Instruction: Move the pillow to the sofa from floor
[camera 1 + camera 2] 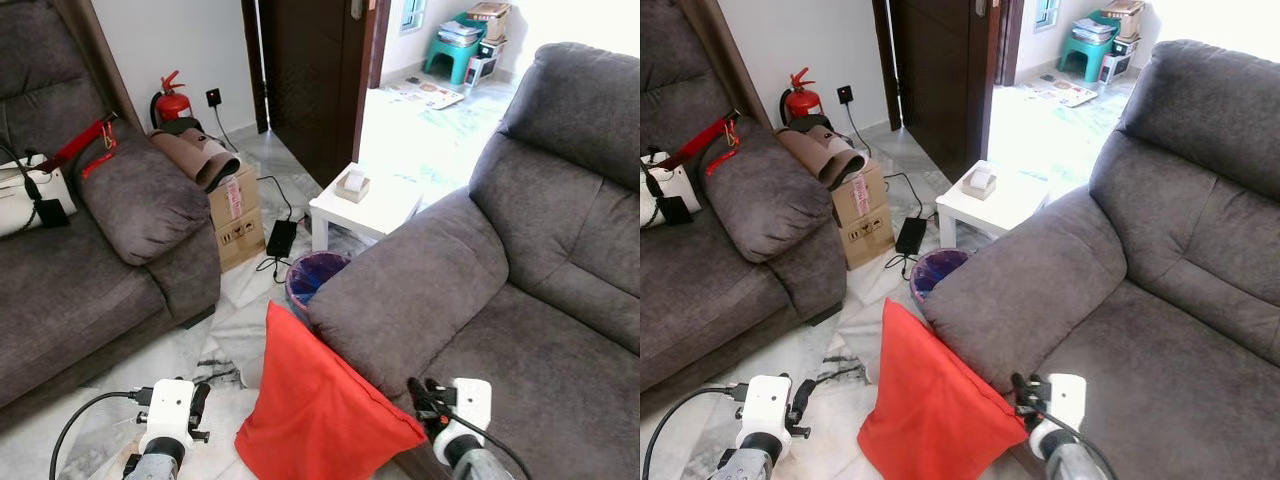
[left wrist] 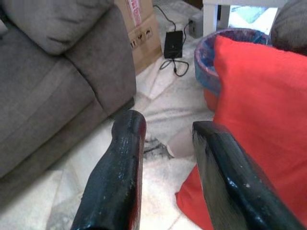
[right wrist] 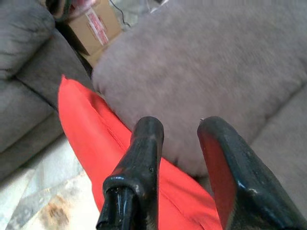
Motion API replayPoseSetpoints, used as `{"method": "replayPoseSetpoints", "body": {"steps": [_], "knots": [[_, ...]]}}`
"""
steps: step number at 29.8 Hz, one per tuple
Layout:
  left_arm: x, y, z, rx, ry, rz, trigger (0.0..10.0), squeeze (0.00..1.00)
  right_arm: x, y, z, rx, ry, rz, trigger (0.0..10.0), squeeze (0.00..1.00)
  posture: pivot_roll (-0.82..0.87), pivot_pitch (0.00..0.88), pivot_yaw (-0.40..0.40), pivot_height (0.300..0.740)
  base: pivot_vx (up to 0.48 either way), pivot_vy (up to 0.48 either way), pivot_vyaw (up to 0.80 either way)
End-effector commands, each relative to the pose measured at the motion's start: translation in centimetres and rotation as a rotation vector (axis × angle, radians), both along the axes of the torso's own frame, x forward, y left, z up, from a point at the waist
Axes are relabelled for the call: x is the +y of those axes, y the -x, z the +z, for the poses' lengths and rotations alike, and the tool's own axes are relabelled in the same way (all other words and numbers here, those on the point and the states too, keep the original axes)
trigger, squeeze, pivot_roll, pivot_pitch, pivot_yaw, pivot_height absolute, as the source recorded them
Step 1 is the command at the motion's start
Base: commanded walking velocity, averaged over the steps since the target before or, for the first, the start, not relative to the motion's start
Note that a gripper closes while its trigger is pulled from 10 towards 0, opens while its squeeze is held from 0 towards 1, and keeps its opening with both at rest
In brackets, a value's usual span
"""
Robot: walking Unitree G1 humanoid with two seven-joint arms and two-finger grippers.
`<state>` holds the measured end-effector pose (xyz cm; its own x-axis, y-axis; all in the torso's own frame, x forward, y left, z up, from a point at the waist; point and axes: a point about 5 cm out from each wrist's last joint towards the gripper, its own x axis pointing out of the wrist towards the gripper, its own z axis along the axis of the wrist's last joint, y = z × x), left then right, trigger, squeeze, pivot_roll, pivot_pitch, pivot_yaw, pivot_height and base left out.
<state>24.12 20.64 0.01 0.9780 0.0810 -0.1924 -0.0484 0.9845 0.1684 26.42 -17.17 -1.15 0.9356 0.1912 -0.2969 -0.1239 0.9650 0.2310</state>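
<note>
Our left gripper (image 2: 165, 143) and right gripper (image 3: 180, 132) both hold their fingers parted on nothing. Between them the red pillow (image 1: 315, 400) stands on the floor (image 1: 225, 340), leaning against the grey sofa's armrest (image 1: 415, 285), beside the left fingers (image 2: 120, 158) and just beyond the right ones.

Both arms are raised low in front, left hand (image 2: 165, 139) and right hand (image 3: 180, 132) parted.
</note>
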Motion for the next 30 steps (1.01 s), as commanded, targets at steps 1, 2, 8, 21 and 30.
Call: {"method": "replayPoseSetpoints", "body": {"steps": [1, 2, 8, 21, 30], "knots": [[0.0, 0.5, -0.3, 0.017, -0.019, -0.014, 10.0, 0.00, -0.2, -0.6, 0.7, -0.037, 0.002, -0.021, 10.0, 0.00, 0.09, 0.099, 0.021, 0.740, 0.000, 0.000, 0.00], [0.2, 0.7, 0.1, 0.001, -0.026, -0.018, 10.0, 0.00, 0.0, -1.4, 1.7, -0.086, -0.010, -0.009, 10.0, 0.00, 0.09, 0.097, 0.021, 0.740, 0.000, 0.000, 0.00], [0.5, 1.1, 0.5, -0.013, -0.049, -0.029, 10.0, 0.00, -0.2, -2.6, 3.0, -0.141, -0.070, -0.048, 10.0, 1.00, 0.10, 0.086, 0.020, 0.740, 0.000, 0.000, 0.00], [0.5, 0.4, 1.5, -0.036, -0.044, -0.011, 10.0, 0.00, -0.3, -2.6, 2.6, -0.104, -0.094, -0.059, 10.0, 1.00, 0.11, 0.120, 0.012, 0.740, 0.000, 0.000, 0.00], [0.3, -0.1, 2.1, -0.050, -0.035, -0.005, 10.0, 0.00, 0.5, -2.8, 2.2, -0.055, -0.031, -0.006, 10.0, 0.00, 0.11, 0.140, 0.008, 0.740, 0.000, 0.000, 0.00]]}}
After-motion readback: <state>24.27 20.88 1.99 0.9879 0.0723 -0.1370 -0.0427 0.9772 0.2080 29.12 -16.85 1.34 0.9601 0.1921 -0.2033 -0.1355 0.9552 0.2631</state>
